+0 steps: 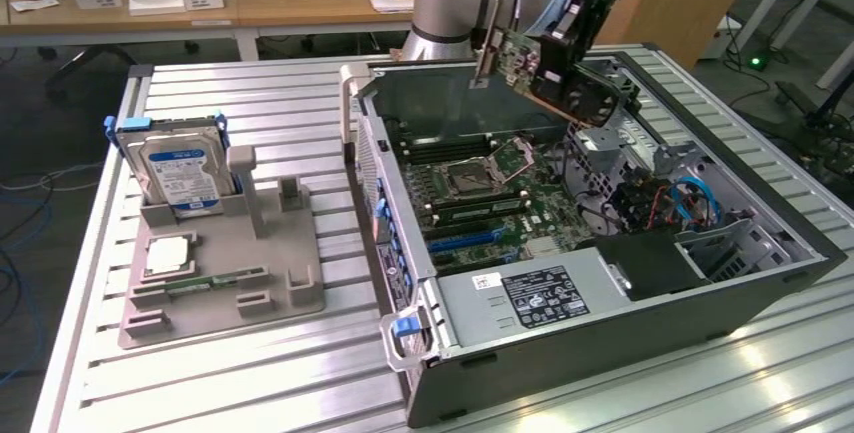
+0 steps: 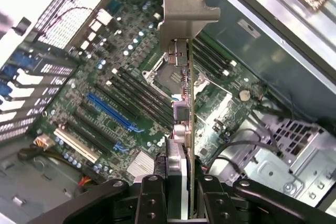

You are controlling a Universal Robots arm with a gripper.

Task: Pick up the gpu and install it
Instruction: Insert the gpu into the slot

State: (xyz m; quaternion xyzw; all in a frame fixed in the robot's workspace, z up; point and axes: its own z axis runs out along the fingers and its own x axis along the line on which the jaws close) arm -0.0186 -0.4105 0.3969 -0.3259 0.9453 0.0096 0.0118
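Note:
The gpu, a dark card with a black cooler and a pale metal bracket at one end, hangs tilted in the air above the far side of the open computer case. My gripper is shut on it from above. In the wrist view the gpu stands edge-on between my black fingers, with its bracket pointing away from my gripper. Beneath it lies the green motherboard with its blue expansion slot, well apart from the card.
On the exterior view's left a grey fixture holds a silver hard drive with a blue label, a processor chip and a green memory stick. The case holds a power supply, a drive cage and cables.

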